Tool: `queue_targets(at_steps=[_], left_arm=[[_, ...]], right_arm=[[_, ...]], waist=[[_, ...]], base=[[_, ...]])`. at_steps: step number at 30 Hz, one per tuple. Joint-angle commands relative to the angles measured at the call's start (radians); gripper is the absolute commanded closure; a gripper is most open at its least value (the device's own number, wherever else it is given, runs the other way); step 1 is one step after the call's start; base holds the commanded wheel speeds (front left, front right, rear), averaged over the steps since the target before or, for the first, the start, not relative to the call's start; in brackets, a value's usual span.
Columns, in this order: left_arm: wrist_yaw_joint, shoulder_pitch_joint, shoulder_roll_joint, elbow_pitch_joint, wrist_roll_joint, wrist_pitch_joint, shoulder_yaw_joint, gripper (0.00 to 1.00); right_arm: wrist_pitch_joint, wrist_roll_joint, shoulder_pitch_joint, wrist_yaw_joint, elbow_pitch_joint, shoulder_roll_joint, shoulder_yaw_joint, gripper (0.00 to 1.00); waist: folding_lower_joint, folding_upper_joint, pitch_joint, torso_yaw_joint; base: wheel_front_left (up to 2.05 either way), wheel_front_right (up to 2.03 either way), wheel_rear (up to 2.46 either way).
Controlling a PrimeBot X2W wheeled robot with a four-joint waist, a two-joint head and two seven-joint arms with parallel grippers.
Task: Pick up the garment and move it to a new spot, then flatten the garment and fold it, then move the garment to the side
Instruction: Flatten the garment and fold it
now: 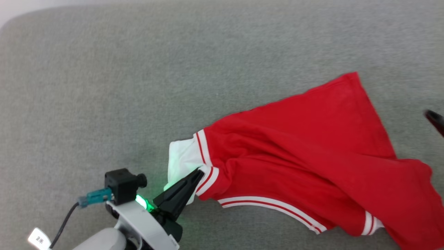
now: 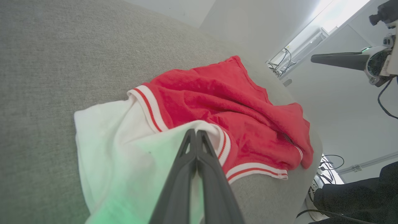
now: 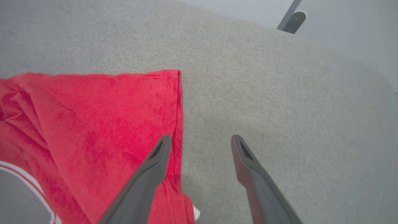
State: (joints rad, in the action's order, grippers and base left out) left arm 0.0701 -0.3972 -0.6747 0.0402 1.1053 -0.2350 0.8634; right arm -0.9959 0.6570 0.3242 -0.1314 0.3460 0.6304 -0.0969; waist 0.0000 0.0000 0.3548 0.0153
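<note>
Left pincer (image 2: 196,132) was pressed together on the garment's (image 1: 305,146) white sleeve (image 2: 105,137), at the striped trim. Right pincer (image 3: 200,140) stood spread over the red hem edge, one finger above cloth, the other above bare grey desk (image 3: 295,93). We saw the garment lying rumpled, toward the desk's right.

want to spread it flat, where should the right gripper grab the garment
Take the garment at its far hem corner, coming from the bare grey surface side. That straight edge lies flat and free, opposite the sleeve pinched by the left gripper, and the open right gripper hangs by it.
</note>
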Motion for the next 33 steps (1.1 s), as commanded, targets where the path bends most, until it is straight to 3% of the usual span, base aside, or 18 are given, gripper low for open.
queue_targets(at_steps=[1, 10, 19, 20, 22, 25, 33], left_arm=[[0.005, -0.020, 0.008, 0.003, -0.014, 0.004, 0.004, 1.00], [0.021, -0.072, 0.042, -0.007, -0.034, 0.013, 0.017, 1.00], [0.040, -0.096, 0.076, -0.032, -0.041, 0.004, 0.029, 1.00], [0.041, -0.097, 0.078, -0.036, -0.040, 0.002, 0.028, 1.00], [0.044, -0.098, 0.082, -0.044, -0.037, -0.002, 0.025, 1.00], [0.045, -0.096, 0.078, -0.053, -0.035, -0.013, 0.003, 1.00], [0.053, -0.160, 0.051, -0.079, -0.043, -0.028, -0.120, 1.00]], right_arm=[[0.009, -0.017, 0.082, 0.002, -0.066, -0.011, 0.065, 0.00], [0.018, -0.056, 0.346, 0.002, -0.370, -0.031, 0.278, 0.00], [0.066, -0.062, 0.431, 0.002, -0.575, -0.003, 0.447, 0.00], [0.066, -0.052, 0.431, 0.002, -0.587, -0.003, 0.467, 0.50], [0.076, -0.028, 0.434, 0.001, -0.604, -0.010, 0.493, 1.00], [0.139, -0.007, 0.463, 0.001, -0.618, -0.027, 0.495, 1.00], [0.417, -0.031, 0.569, 0.002, -0.739, -0.099, 0.376, 1.00]], waist=[[0.0000, 0.0000, 0.042, 0.040], [0.0000, 0.0000, 0.118, 0.119], [0.0000, 0.0000, 0.150, 0.157], [0.0000, 0.0000, 0.148, 0.156], [0.0000, 0.0000, 0.141, 0.151], [0.0000, 0.0000, 0.126, 0.135], [0.0000, 0.0000, 0.058, 0.101]], base=[[0.00, 0.00, 0.00], [0.00, 0.00, 0.00], [0.00, 0.00, 0.00], [0.00, 0.00, 0.00], [0.00, 0.00, 0.00], [0.00, 0.00, 0.00], [0.00, 0.00, 0.00]])
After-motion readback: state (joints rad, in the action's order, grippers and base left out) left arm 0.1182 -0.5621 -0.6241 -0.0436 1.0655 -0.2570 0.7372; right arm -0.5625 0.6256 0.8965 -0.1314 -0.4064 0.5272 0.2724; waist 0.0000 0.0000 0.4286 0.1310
